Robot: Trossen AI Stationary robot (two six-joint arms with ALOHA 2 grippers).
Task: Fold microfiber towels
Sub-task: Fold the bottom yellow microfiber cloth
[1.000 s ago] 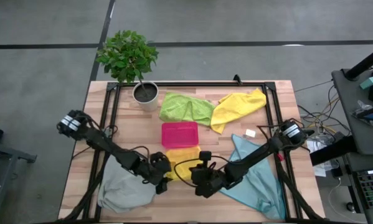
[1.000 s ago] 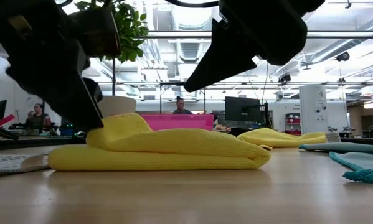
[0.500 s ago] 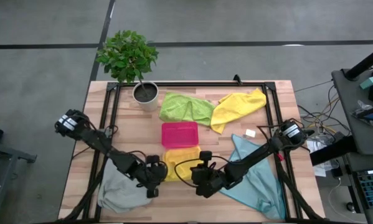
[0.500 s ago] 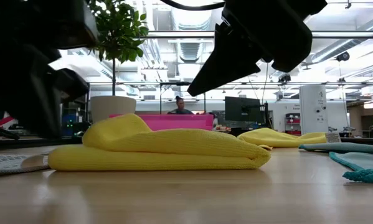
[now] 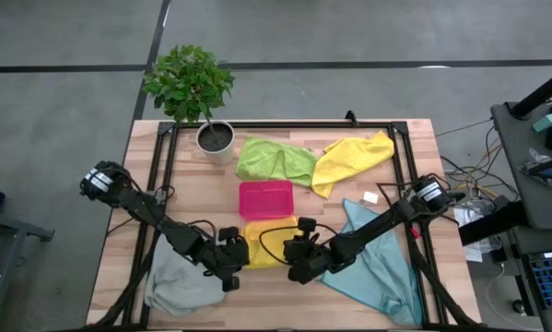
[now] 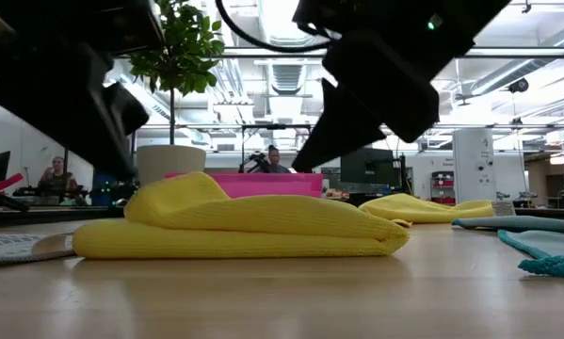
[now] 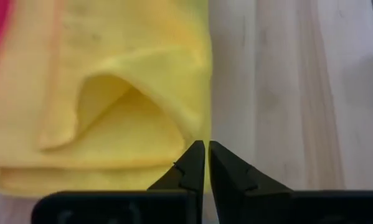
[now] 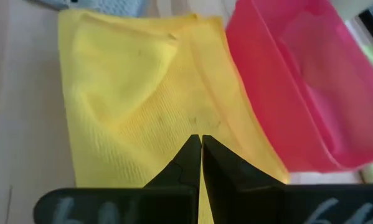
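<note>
Between the two sets of jaws, both clenched on nothing, lies the folded yellow towel (image 5: pixel 268 245), beside the pink tray (image 5: pixel 265 199) on the worktop (image 5: pixel 193 184); left gripper (image 5: pixel 231 261) and right gripper (image 5: pixel 297 255) flank its short ends equally near.

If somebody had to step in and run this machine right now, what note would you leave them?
Left gripper: shut, empty, beside the folded yellow towel.
Right gripper: shut, empty, at that towel's other side.
Done: that towel, folded, lies next to the pink tray.
Left: grey towel, teal towel, green towel and second yellow towel lie unfolded.
</note>
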